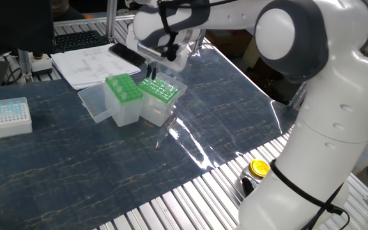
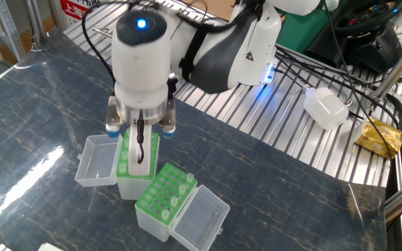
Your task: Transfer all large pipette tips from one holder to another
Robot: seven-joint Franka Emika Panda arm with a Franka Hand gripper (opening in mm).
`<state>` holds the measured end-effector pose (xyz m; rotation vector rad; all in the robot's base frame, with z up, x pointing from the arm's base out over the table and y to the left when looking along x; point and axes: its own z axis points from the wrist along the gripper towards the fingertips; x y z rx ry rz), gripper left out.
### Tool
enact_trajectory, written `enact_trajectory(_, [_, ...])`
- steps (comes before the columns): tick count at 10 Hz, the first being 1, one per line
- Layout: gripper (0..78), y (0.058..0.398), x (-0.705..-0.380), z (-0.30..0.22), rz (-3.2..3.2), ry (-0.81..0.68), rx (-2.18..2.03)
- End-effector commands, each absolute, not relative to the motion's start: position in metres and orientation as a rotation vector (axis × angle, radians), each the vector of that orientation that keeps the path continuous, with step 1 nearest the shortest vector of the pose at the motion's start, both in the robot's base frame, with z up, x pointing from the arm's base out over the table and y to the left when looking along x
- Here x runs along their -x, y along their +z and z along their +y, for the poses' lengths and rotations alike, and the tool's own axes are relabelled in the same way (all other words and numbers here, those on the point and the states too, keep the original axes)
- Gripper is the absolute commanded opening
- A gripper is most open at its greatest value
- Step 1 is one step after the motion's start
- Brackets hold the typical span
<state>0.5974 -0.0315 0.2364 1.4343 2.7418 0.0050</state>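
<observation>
Above the far holder point(image 2: 137, 162), the gripper point(image 2: 140, 155) is seen with fingers drawn close, apparently pinching a large pipette tip point(image 2: 142, 159), though this cannot be told for certain. Other tips point(image 2: 178, 190) are seated in the near holder point(image 2: 160, 201). If the thin cone is held off-centre, a slip or a jam against a hole's rim is risked.

Dark blue marbled bench point(image 1: 75, 160), two bright green perforated tip racks point(image 2: 163, 197) in clear boxes, white glossy robot arm point(image 1: 324, 96).
</observation>
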Motion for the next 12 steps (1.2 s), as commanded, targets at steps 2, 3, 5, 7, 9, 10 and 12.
enact_trajectory(2, [1.4,0.284,-0.603,-0.026,2.719,0.005,-1.449])
enact_trajectory(3, [1.4,0.291,-0.603,-0.025,2.715,0.008,-1.456])
enact_trajectory(5, [1.4,0.307,-0.606,-0.023,2.704,0.011,-1.469])
enact_trajectory(7, [1.4,0.318,-0.609,-0.023,2.701,0.014,-1.467])
enact_trajectory(9, [1.4,0.324,-0.609,-0.024,2.694,0.020,-1.458])
enact_trajectory(10, [1.4,0.328,-0.610,-0.023,2.690,0.021,-1.460])
enact_trajectory(12, [1.4,0.337,-0.613,-0.022,2.685,0.023,-1.468])
